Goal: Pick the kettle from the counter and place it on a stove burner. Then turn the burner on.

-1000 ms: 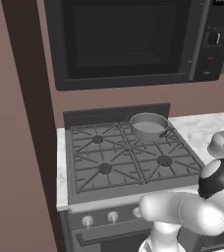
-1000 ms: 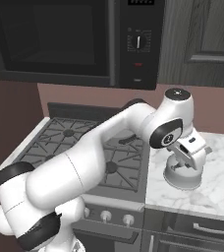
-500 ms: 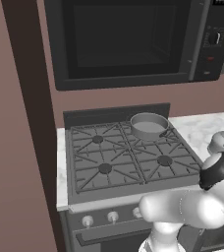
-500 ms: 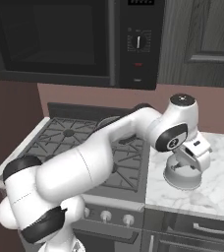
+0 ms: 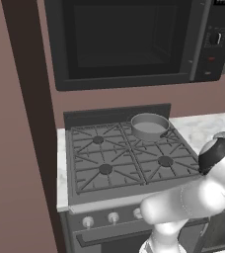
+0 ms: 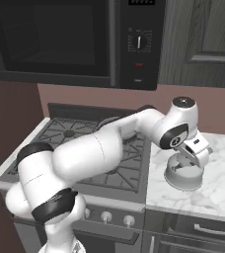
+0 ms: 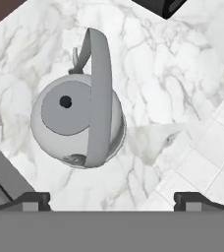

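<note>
Kettle (image 7: 77, 120) sitting upright on the marble desk (image 7: 153, 74), seen from above, arched handle crossing its domed lid beside the small dark knob, end effector (image 7: 112, 199) fingertips standing wide apart below the kettle

From the right base view the arm's hand covers the top of the kettle (image 6: 184, 176), leaving its handle and lid unseen, while the markings around the stove knobs (image 6: 105, 216) are too small to read.
</note>
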